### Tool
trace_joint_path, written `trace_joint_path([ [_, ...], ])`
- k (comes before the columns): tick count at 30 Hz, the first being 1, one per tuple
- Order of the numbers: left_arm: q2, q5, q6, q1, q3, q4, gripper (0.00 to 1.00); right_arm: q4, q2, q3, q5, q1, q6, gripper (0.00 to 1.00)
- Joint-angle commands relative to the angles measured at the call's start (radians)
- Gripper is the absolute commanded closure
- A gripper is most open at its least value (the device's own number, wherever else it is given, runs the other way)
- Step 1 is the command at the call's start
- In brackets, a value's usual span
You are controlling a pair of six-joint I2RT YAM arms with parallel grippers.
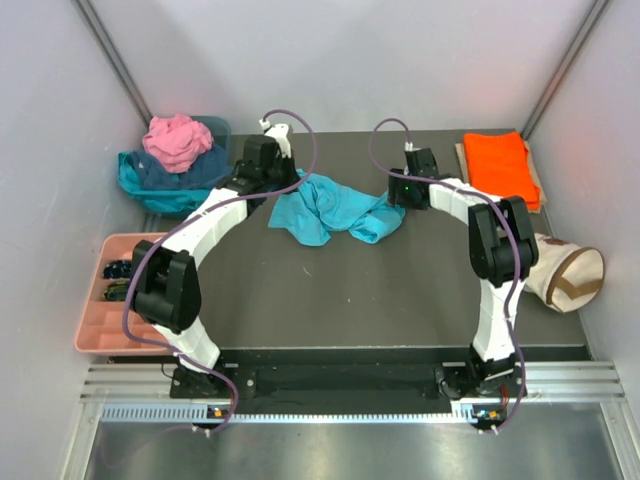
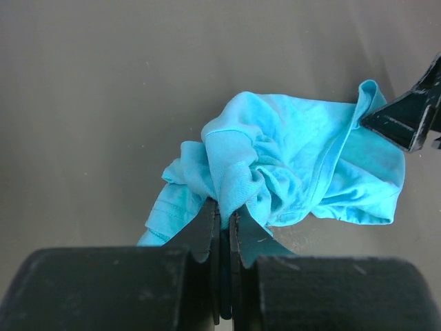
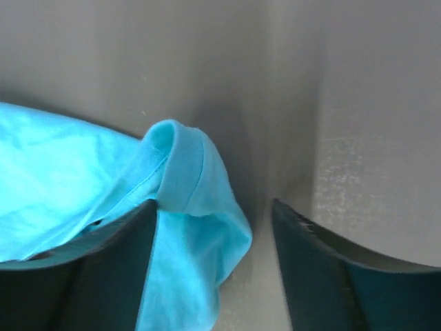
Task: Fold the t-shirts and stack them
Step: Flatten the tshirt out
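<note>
A dark tabletop [image 1: 330, 300] is seen with other things kept to its edges. At the far left corner a heap of cloth is found: a pink t-shirt [image 1: 176, 140] is piled on a navy t-shirt [image 1: 200, 168] and a teal t-shirt [image 1: 140, 185]. A pink tray [image 1: 88, 300] holding small dark items is set at the left edge, just beside the left arm's elbow. At the far right corner an orange t-shirt [image 1: 500, 165] is laid folded flat. A cream canvas bag [image 1: 565, 275] with a brown strap is seen near the right arm's elbow.

Both arms are reached forward and bent inward, so that the wrists are brought toward each other over the far middle of the tabletop. The left claw [image 2: 222, 217] is pressed tight on a bunched fold of the turquoise t-shirt [image 1: 335, 210], and no gap is seen between its fingers. The right claw [image 3: 213, 234] is held wide apart at the shirt's opposite end. A hemmed edge is draped against one of its fingers, but nothing is clamped by it.

The turquoise t-shirt is found crumpled and unfolded on the tabletop between the two claws. It is twisted and gathered near the left claw and spread flatter toward the right claw.
</note>
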Motion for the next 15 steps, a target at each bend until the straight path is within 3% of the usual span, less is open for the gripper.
trace_joint_path([
  [1, -0.054, 0.008, -0.014, 0.013, -0.014, 0.071, 1.00, -0.018, 0.042, 0.052, -0.035, 0.002, -0.013, 0.42],
  [3, -0.054, 0.008, -0.017, 0.016, -0.018, 0.073, 1.00, -0.020, 0.046, 0.061, -0.040, 0.002, -0.014, 0.45],
  [4, -0.055, 0.011, -0.017, 0.016, -0.018, 0.073, 1.00, -0.021, 0.051, 0.061, -0.041, 0.002, -0.016, 0.54],
  [6, -0.057, 0.011, -0.017, 0.019, -0.024, 0.076, 1.00, -0.023, 0.051, 0.065, -0.043, 0.000, -0.016, 0.77],
  [7, -0.055, 0.010, -0.017, 0.021, -0.026, 0.076, 1.00, -0.026, 0.045, 0.065, -0.043, 0.000, -0.014, 1.00],
  [15, -0.071, -0.012, -0.017, 0.042, -0.027, 0.071, 1.00, -0.052, -0.105, 0.037, -0.026, 0.002, -0.016, 1.00],
])
